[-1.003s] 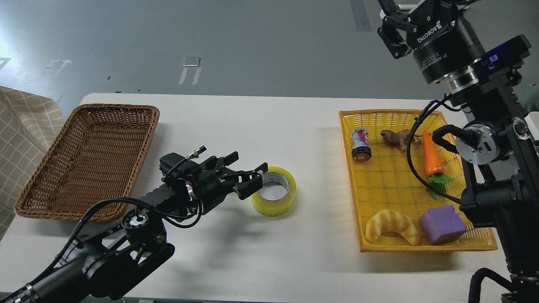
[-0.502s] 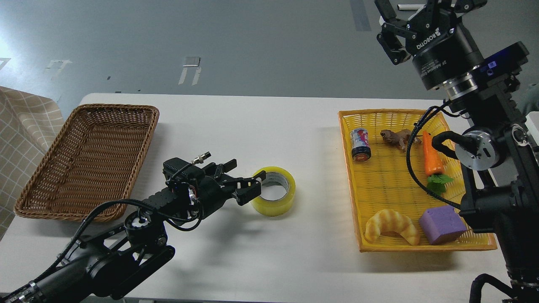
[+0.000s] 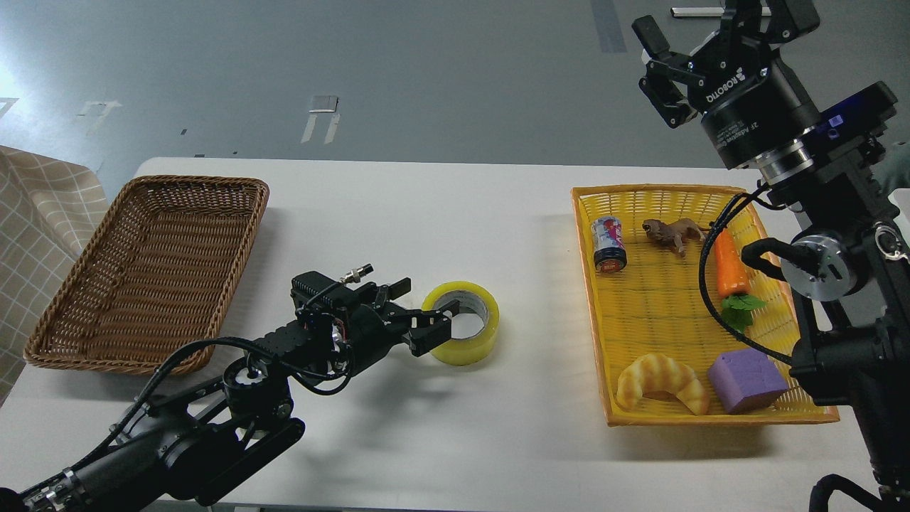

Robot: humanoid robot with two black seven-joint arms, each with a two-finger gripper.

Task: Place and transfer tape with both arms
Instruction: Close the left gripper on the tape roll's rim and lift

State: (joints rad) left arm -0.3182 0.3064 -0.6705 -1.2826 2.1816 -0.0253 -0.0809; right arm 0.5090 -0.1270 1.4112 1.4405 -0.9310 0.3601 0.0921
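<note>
The yellow tape roll lies flat on the white table, between the two baskets. My left gripper is low at the roll's left side and open. One finger reaches over the rim into the roll's hole, and the other sits outside its left wall. Whether the fingers touch the roll cannot be told. My right gripper is raised high above the far right of the table, open and empty, well away from the tape.
A brown wicker basket stands at the left. A yellow basket at the right holds a can, a toy animal, a carrot, a croissant and a purple block.
My left gripper has dropped and moved right, so its fingers now straddle the tape's left wall. My right arm has shifted slightly right. The tape has not moved.
</note>
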